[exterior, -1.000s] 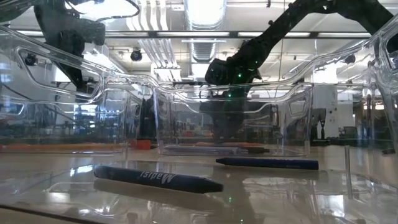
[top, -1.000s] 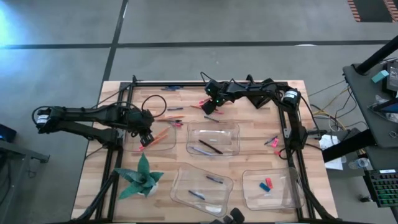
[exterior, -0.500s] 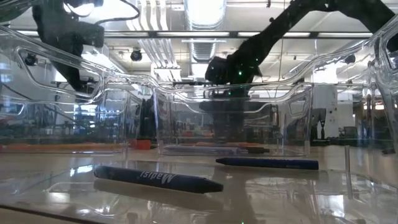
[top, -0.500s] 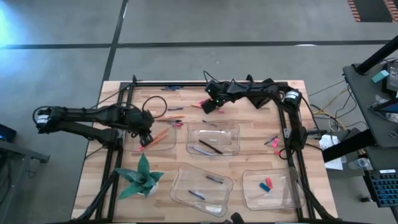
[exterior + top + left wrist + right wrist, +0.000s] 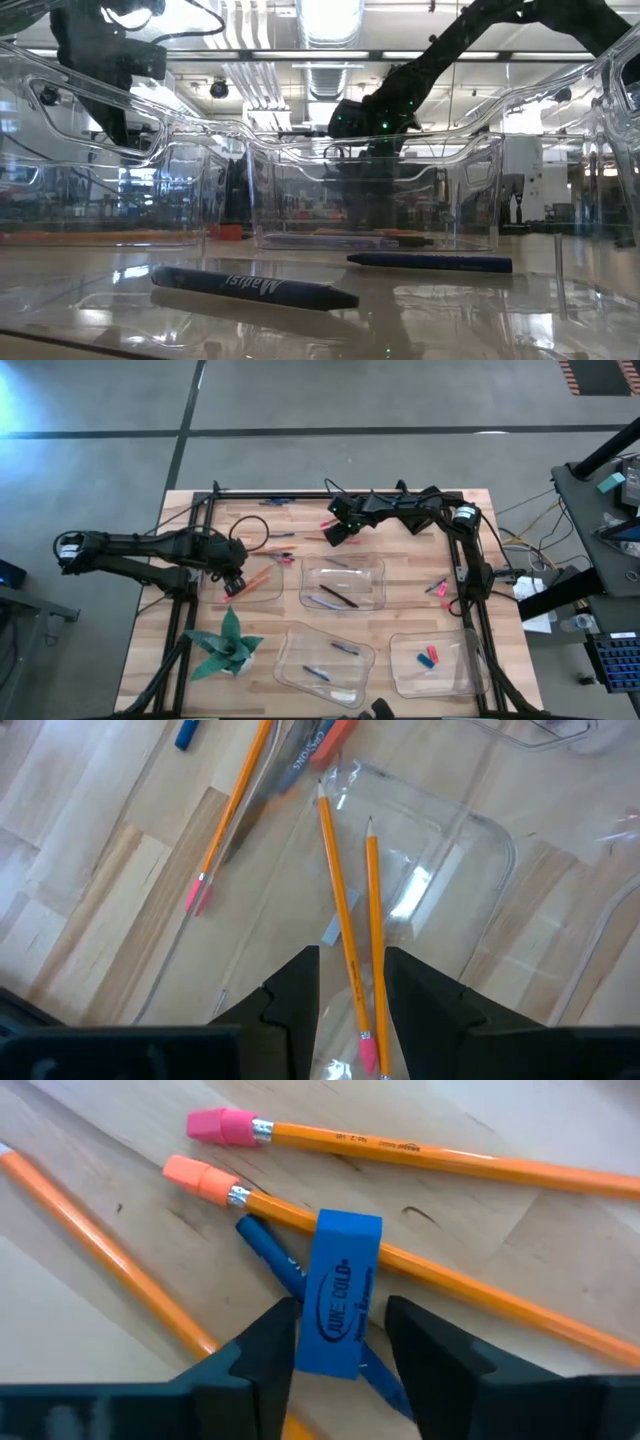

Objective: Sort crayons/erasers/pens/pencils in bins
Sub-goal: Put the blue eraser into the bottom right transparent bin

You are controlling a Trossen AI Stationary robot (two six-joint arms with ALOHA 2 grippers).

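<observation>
My right gripper [image 5: 340, 1355] [image 5: 336, 533] is open at the table's far middle, pointing steeply down. Its fingers straddle a blue eraser [image 5: 338, 1295], which lies across an orange pencil [image 5: 460, 1290] and a blue crayon [image 5: 268, 1248]; more pencils [image 5: 420, 1150] lie beside it. My left gripper [image 5: 352, 995] [image 5: 232, 576] hangs open over the left bin [image 5: 252, 584], where two orange pencils [image 5: 340, 910] lie on the floor. Another pencil [image 5: 228, 820] lies on the wood outside it. My right gripper comes from above, one finger on each long side of the blue eraser's near end [image 5: 325, 1350]. One finger [image 5: 270, 1345] stands right against the eraser, and I cannot tell whether it touches. The other finger is a small gap away. The eraser rests on the pencil and crayon.
A middle bin [image 5: 343, 582] holds dark sticks, a near bin [image 5: 325, 658] holds blue crayons [image 5: 250, 285], and the near-right bin [image 5: 432, 662] holds red and blue erasers. A green paper plant [image 5: 228, 645] stands near left. Loose items lie at the right [image 5: 437, 588] and far left [image 5: 281, 536].
</observation>
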